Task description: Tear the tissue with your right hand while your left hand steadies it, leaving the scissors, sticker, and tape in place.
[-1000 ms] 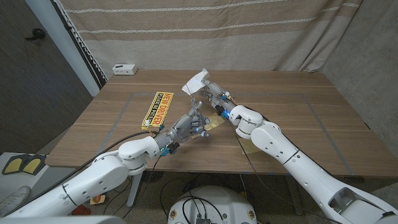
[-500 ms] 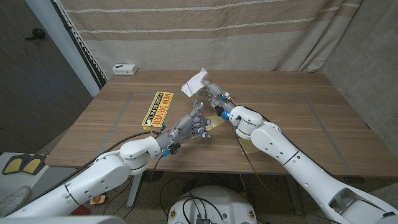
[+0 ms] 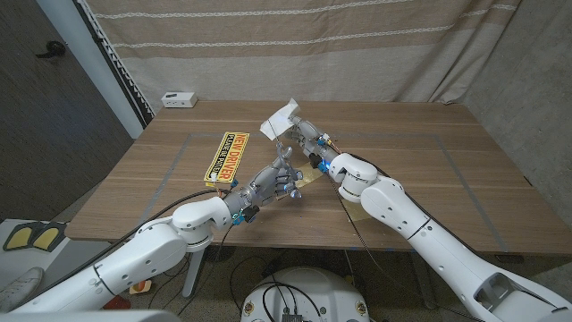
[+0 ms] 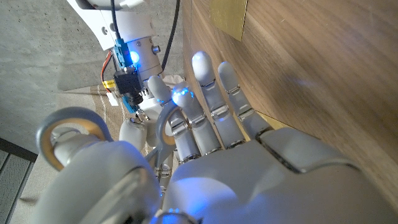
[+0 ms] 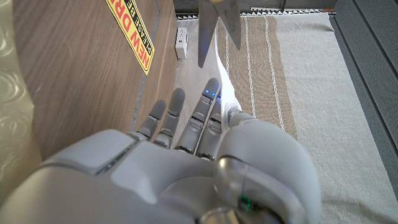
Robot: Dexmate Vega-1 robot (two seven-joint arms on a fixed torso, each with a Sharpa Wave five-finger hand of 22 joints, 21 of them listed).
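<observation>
Above the middle of the tabletop (image 3: 420, 170), the right hand (image 3: 302, 136) holds the white tissue (image 3: 280, 119) up in the air, its fingers closed on the lower edge of the sheet. The left hand (image 3: 279, 177) stands just below and in front, fingers raised toward the right hand; whether it has any of the tissue between its fingers I cannot tell, since the head view is too small and the left wrist view shows its fingers close to the other wrist with no paper plainly between them.

The yellow sticker (image 3: 225, 156) lies flat on the wood to the robot's left, near the left arm. A tan, shiny patch (image 3: 308, 178) sits on the wood under the hands; it may be the tape. A pair of pale blades (image 5: 217, 25), those of the scissors in the left hand, shows in the right wrist view.

The likely risk is that the left hand has no real hold, so a pull would simply drag the whole sheet away untorn. A wide sweep by either arm could also knock the sticker or the patch beneath.
</observation>
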